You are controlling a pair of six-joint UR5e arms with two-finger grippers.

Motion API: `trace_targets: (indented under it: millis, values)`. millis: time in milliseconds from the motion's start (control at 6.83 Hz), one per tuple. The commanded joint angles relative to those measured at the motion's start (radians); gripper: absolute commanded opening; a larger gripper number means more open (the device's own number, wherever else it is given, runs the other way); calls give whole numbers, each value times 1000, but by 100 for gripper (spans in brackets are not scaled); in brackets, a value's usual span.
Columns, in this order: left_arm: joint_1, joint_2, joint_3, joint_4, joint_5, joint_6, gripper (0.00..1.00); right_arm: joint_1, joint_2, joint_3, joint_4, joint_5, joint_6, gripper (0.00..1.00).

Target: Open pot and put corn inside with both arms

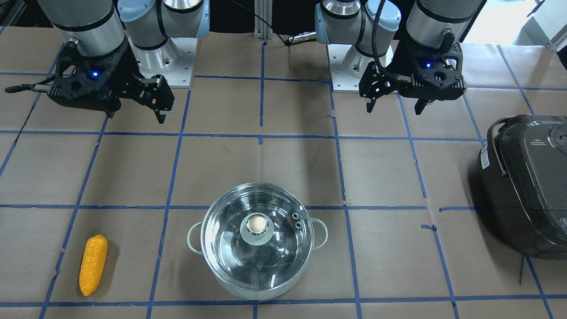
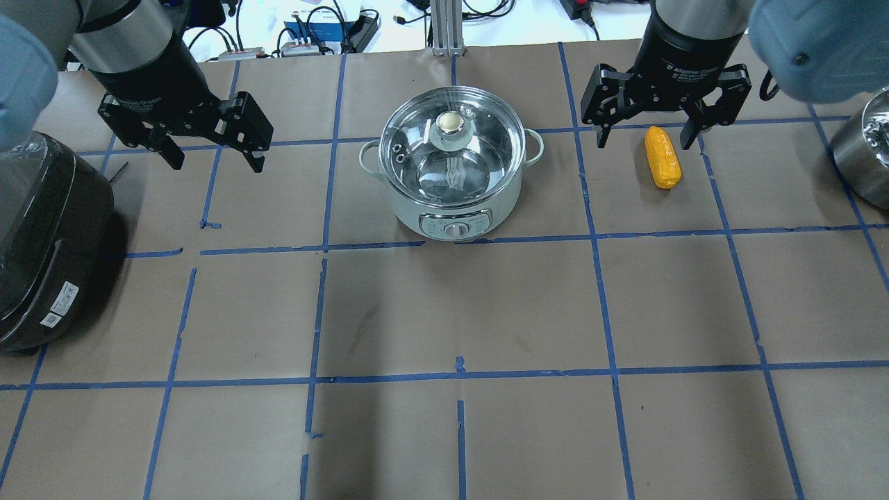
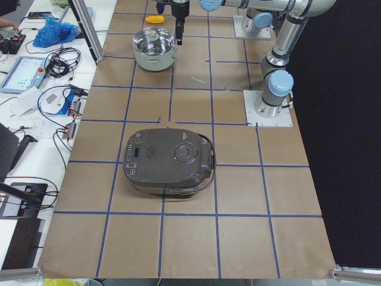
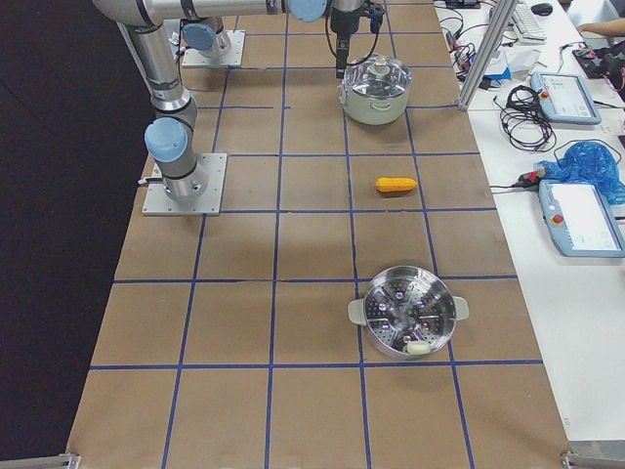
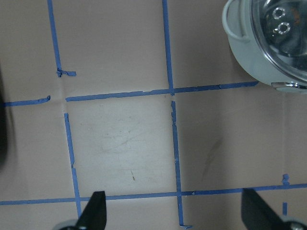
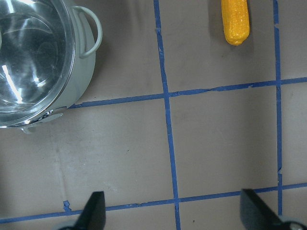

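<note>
Right now, reading the overhead view as a clock face, I am seeing the pot (image 2: 451, 180) sitting toward 12 o'clock on the paper-covered table (image 2: 451, 312). Its glass lid (image 2: 479, 156) is resting closed on the rim, with the knob (image 2: 450, 123) pointing up. The corn (image 2: 662, 157) is lying flat on the table at 3 o'clock from the pot, well apart from it, its long axis running roughly from 12 to 6. The left gripper (image 2: 217, 161) is hanging in the air at 9 o'clock from the pot, jaws spread wide and holding nothing. The right gripper (image 2: 644, 142) is hanging on the 3 o'clock side, jaws also spread and empty. In the front camera it is sitting clear above the table, back toward the robot's base and not touching the corn. A dark rice cooker (image 2: 48, 243) is standing at about 9 o'clock from the pot, well in from the table edge, and a steel steamer pot (image 2: 861, 153) is showing at the 3 o'clock edge.
</note>
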Motion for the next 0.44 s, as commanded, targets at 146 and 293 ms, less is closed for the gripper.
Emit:
trace_targets:
  millis: [146, 293]
  values:
    - [-3, 6, -4, 0, 4, 0, 100, 0, 0, 0, -1, 1, -1, 100]
    - [-3, 6, -4, 0, 4, 0, 100, 0, 0, 0, -1, 1, -1, 100]
